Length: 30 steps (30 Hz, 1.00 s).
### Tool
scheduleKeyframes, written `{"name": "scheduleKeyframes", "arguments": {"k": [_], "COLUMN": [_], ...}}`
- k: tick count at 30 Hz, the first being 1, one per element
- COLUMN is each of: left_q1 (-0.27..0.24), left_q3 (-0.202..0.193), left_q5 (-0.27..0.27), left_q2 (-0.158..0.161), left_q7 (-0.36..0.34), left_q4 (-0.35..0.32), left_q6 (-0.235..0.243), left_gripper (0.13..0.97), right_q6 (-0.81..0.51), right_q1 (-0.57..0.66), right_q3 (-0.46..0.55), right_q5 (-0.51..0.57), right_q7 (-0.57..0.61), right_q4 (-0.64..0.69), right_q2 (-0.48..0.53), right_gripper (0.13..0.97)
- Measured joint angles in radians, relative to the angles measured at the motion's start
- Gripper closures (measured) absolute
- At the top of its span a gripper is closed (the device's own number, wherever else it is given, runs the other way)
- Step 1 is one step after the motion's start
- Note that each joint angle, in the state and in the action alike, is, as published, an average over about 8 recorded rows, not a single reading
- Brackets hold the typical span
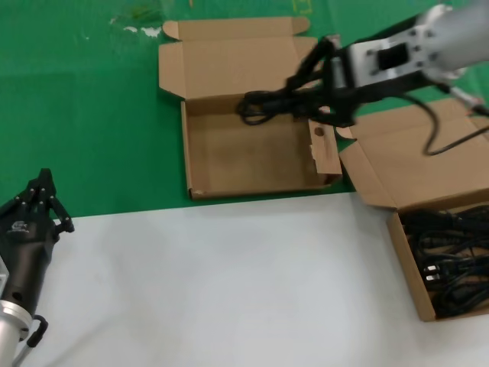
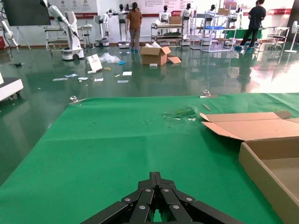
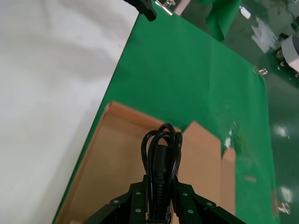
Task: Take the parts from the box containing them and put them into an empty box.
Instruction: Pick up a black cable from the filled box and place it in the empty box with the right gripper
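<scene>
The right gripper [image 1: 325, 88] was clamped on a cable bundle [image 1: 267, 103], held over the far side of the empty box [image 1: 260, 164], evidently for release inside; remaining cables [image 1: 451, 264] lay in the supply box [image 1: 409, 283], near right; the left gripper [image 1: 38, 200], pressed together, was parked near left.

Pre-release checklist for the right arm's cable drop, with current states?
1. Grip: right gripper shut on a coiled cable bundle; ok.
2. Position: bundle hangs over the far part of the empty box, inside its walls in the head view; ok.
3. Landing spot: the box floor shows no other item; ok.
4. Height above the floor: cannot tell.
5. Snag risk: whether the bundle's loop clears the back wall and raised lid; cannot tell.
6. Left gripper parked with its fingers over the green cloth, away from both boxes; ok.
7. Source box holds more cables; ok.
</scene>
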<state>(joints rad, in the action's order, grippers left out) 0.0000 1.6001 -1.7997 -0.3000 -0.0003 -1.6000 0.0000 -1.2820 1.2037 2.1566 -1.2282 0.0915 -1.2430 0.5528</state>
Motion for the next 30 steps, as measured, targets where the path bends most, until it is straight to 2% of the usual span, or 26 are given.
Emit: {"name": "scheduleKeyframes", "arguments": {"k": [9, 19, 25, 30], "left_q1": [0.000, 0.000, 0.000, 0.000], "left_q3": [0.000, 0.000, 0.000, 0.000], "left_q5": [0.000, 0.000, 0.000, 0.000], "left_q2": [0.000, 0.000, 0.000, 0.000], "left_q7": [0.000, 0.000, 0.000, 0.000], "left_q4": [0.000, 0.000, 0.000, 0.000], "left_q6": [0.000, 0.000, 0.000, 0.000], "left_gripper": [0.957, 0.957, 0.957, 0.957], "right_q6": [0.160, 0.312, 0.356, 0.365], "right_q1": [0.007, 0.038, 0.044, 0.024], "right_q3": [0.042, 0.033, 0.020, 0.012], "right_q5": [0.011, -0.023, -0.043, -0.053], "right_q7": [0.148, 0.353, 0.413, 0.402], "right_q4": [0.320, 0.683, 0.777, 0.735], "right_q2": [-0.190, -0.344, -0.382, -0.364], "right_gripper": [0.874, 0.870, 0.857, 0.817]}}
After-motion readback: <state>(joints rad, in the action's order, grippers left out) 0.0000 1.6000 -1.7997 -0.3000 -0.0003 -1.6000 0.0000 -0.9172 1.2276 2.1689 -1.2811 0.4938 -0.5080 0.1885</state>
